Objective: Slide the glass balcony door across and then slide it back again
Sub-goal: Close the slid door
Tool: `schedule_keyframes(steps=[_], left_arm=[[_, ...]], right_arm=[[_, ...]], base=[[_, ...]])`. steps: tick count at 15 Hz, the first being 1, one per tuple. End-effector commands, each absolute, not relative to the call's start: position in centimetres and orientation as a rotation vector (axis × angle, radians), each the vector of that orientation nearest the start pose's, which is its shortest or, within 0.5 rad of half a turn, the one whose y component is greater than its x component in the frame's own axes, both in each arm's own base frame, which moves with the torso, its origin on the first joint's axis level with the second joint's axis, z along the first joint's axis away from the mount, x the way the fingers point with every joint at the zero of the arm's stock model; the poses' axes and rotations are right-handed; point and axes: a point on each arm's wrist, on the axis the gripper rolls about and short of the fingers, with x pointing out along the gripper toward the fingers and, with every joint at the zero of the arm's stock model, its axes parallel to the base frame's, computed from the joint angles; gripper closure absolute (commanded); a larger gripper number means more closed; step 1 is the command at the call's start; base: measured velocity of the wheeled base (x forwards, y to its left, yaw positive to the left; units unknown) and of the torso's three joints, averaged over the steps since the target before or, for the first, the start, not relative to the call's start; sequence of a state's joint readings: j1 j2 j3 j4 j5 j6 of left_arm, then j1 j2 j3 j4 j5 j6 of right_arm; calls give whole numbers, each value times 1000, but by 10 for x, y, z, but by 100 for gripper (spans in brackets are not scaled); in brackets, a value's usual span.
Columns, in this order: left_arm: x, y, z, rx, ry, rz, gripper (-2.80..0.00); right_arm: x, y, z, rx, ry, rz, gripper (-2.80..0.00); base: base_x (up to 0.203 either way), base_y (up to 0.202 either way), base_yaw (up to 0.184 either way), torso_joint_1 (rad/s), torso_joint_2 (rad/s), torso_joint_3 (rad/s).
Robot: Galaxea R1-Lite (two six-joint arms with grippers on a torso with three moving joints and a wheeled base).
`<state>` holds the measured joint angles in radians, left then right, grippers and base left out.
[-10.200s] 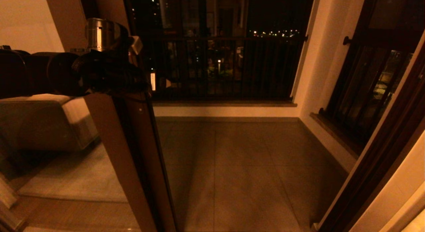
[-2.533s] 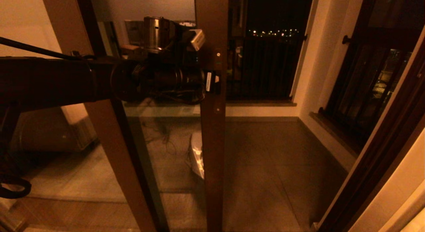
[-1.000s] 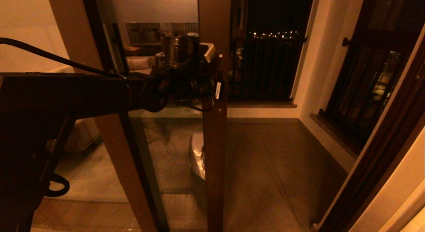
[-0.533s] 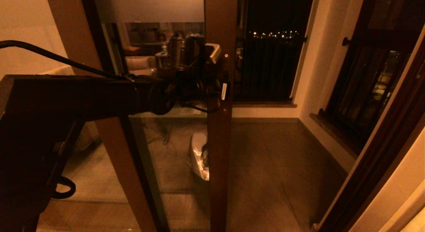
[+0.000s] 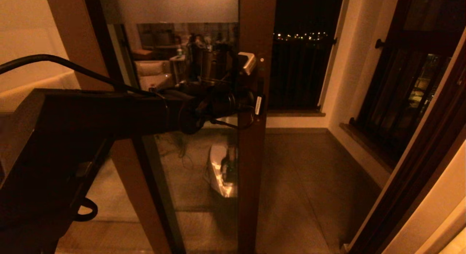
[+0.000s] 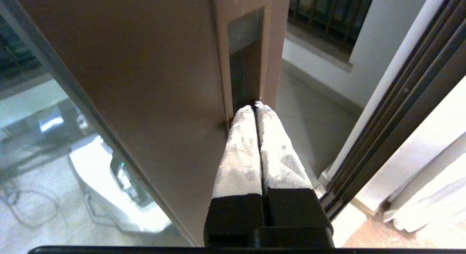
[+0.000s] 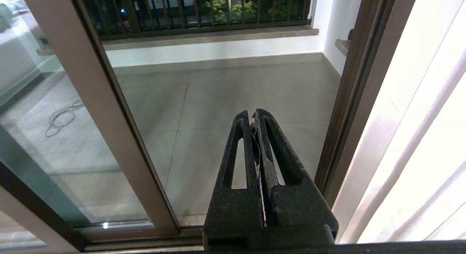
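The glass balcony door (image 5: pixel 196 210) stands partway across the doorway, its brown stile (image 5: pixel 251 174) upright in the middle of the head view. My left gripper (image 5: pixel 259 103) reaches out to that stile at handle height. In the left wrist view the left gripper (image 6: pixel 255 105) is shut, its white-wrapped fingertips pressed together and poked into the lower end of the narrow recessed handle slot (image 6: pixel 245 57). The right gripper (image 7: pixel 252 114) is shut on nothing, low before the open part of the doorway, with the door's stile (image 7: pixel 83 83) off to its side.
A fixed brown-framed glass panel (image 5: pixel 138 181) stands in front of the door on the left. The dark door jamb (image 5: pixel 411 174) bounds the opening on the right, with a barred window (image 5: pixel 400 94) beyond. Tiled balcony floor (image 5: pixel 309 181) and a railing (image 5: pixel 298 75) lie ahead.
The door's stile and my left gripper have slid to the right together over the last second. The gap to the right jamb has narrowed. The right arm has not visibly moved.
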<state>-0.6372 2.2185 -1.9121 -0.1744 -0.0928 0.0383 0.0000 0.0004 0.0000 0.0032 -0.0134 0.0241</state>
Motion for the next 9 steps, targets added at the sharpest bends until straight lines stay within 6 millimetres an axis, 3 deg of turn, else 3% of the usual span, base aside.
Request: schedule_keyframes(steps=[1, 9], left_arm=[[379, -287, 240, 73, 115, -735, 0], [381, -304, 226, 71, 95, -731, 0]], right_arm=[[-23, 0, 75, 25, 4, -14, 0], [-23, 0, 75, 25, 4, -14, 0]], base=[[0, 0, 0, 0, 0, 0], [0, 0, 0, 0, 0, 0]])
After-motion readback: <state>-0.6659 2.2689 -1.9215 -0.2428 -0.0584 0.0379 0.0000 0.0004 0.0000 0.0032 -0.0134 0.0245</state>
